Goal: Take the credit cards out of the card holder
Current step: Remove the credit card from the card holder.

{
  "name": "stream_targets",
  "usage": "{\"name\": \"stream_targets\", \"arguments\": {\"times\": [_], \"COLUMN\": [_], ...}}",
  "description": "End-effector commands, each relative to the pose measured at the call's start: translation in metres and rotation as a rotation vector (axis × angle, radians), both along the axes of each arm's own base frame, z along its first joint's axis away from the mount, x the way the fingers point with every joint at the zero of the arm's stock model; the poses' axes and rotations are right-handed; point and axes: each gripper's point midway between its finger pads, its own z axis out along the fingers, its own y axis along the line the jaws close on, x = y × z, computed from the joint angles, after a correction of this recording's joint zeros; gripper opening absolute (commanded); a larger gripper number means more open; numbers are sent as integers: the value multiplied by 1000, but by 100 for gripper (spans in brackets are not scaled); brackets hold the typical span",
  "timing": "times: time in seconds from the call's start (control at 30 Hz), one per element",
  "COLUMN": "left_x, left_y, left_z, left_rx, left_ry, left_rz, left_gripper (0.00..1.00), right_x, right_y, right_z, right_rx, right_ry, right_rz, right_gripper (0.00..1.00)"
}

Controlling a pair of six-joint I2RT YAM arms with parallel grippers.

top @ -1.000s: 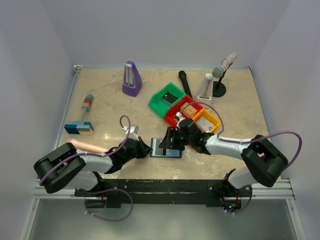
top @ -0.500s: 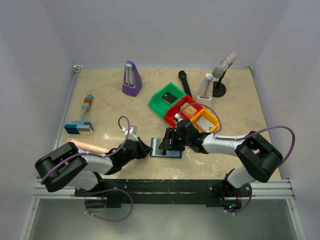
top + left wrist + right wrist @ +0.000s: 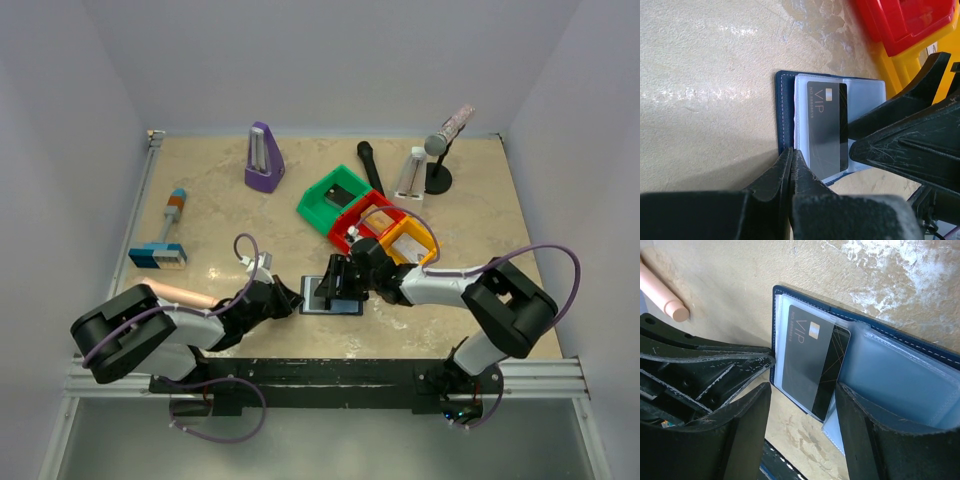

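Beige marbled table (image 3: 200, 200), with pale walls boxing it in on three sides. The card holder (image 3: 786, 100) is lying open and flat near the front edge, with a black VIP credit card (image 3: 826, 125) sitting in its clear sleeve. The left gripper (image 3: 791, 152) is squeezed fully closed, its tips pressing on the holder's navy edge. The right gripper (image 3: 802, 390) is hanging part-spread over the card, gripping nothing, with one finger (image 3: 855, 430) touching the sleeve.

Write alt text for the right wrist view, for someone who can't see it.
An open navy card holder lies on the beige table, with a black VIP card showing among its clear sleeves. The right gripper stands open around the card's near edge, and the left gripper, shut, has its tips at the holder's edge.
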Motion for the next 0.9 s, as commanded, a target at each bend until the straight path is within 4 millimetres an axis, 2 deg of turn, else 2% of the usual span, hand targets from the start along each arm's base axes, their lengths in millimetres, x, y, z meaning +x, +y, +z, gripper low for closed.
{"name": "stream_targets", "arguments": {"times": [0.0, 0.33, 0.67, 0.87], "left_x": [-16, -16, -18, -18], "left_y": [21, 21, 22, 23], "left_z": [-33, -35, -39, -40], "left_rx": [108, 108, 105, 104], "left_ry": [69, 73, 78, 81], "left_rz": [6, 4, 9, 10], "left_gripper": [0, 0, 0, 0], "right_x": [4, 1, 1, 5], "right_y": [6, 11, -1, -1], "right_z": [0, 3, -14, -14], "right_rx": [13, 90, 125, 191], "right_ry": [0, -5, 26, 20], "right_rz": [-5, 16, -10, -35], "right_gripper": [59, 50, 53, 54]}}
